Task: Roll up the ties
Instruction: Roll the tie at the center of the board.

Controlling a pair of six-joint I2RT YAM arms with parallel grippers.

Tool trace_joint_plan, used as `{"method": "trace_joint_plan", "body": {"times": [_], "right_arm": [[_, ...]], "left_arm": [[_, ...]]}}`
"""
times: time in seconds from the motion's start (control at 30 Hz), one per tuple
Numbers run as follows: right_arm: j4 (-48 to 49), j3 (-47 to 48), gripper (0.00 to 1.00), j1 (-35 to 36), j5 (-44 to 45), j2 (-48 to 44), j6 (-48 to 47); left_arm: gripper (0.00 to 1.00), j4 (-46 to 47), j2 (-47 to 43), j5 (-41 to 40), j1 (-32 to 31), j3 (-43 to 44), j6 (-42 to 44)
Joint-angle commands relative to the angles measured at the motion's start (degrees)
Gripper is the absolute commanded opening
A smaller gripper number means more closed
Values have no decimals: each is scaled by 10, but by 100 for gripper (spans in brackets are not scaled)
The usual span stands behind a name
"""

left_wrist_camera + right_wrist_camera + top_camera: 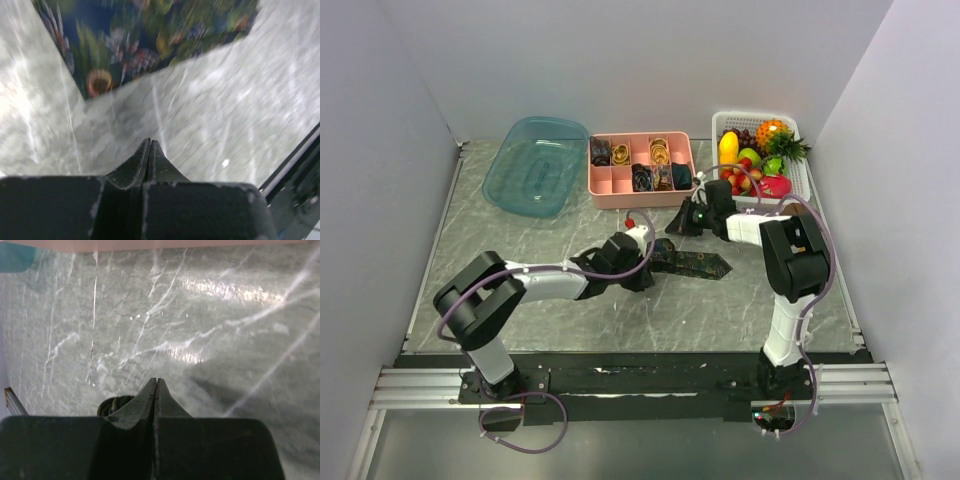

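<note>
Clearly can see one dark patterned tie [695, 264] lying flat near the middle of the grey marble bench [570, 320], with its pointed end towards 3 o'clock. At its 9 o'clock end, find the left tool [151, 147], fingers pressed together and pinching nothing, low over bare bench. In the left wrist view, blurred, can make out a corner of the tie at 11 o'clock from the tips, apart from them: navy cloth with flowers and leaves. At 12 o'clock from the tie, find the right tool [156, 386], also pressed together with nothing between, over bare marble. At 8 o'clock from its tips, can see something dark and round; cannot tell what. Farther at 12 o'clock, towards the back of the bench, can see a pink compartment box [640, 204] with several rolled ties [642, 178] in its cells. At 11 o'clock, a clear teal tray [535, 165]; at 1 o'clock, a white basket [750, 117] of fruit [760, 160], near the box.
</note>
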Motion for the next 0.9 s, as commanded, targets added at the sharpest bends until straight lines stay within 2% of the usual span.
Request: {"method": "trace_joint_plan", "body": {"times": [0.0,0.33,0.87], "right_arm": [[-2,41,0,16,-9,20,-7],[-15,41,0,34,-18,31,-10],[-54,13,0,35,-46,-4,-20]], "left_arm": [[1,74,23,28,-3,-14,-1],[1,75,101,-7,-2,39,7],[1,75,139,-48,4,63,0]]}}
